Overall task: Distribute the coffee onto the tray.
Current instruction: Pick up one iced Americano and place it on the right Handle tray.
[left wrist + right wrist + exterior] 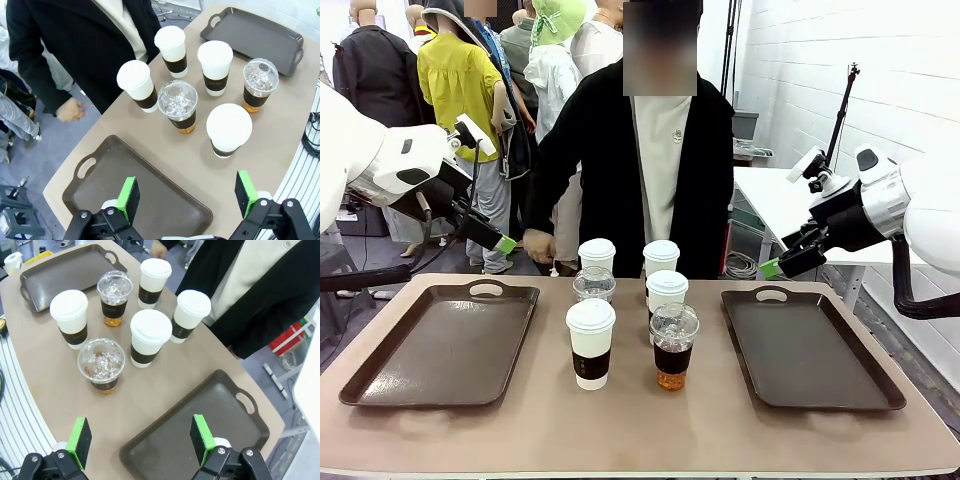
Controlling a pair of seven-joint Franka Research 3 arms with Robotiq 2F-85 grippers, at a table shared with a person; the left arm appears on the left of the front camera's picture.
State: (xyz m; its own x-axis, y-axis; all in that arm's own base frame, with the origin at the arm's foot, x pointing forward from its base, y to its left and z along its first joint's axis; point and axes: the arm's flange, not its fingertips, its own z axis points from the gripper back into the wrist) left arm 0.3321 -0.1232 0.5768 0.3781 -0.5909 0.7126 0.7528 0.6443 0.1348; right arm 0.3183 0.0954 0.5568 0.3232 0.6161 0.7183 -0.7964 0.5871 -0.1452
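The left gripper (187, 196) hangs raised above the table and tilts downward. Its green pads (129, 197) are spread wide with nothing between them. Directly beneath it lies a dark brown plastic tray with cut-out handles (160, 205). Ahead of its fingers, past the tray's edge, stand the four white paper cups with white lids and dark brown sleeves (137, 85) and the two clear plastic dome-lidded cups of amber drink (178, 105). They are clustered on the beige tabletop (200, 165) between the two trays.

The right gripper (140, 439) is posed the same way on its own side, jaws wide apart and empty, over a second dark brown tray (220, 400). The same cups stand ahead of its fingers.

One sleeve (215, 79) carries small pale print, perhaps "COFFEE", too fine to read surely. The person's hand (537, 245) hangs near the left gripper, at the far table edge.
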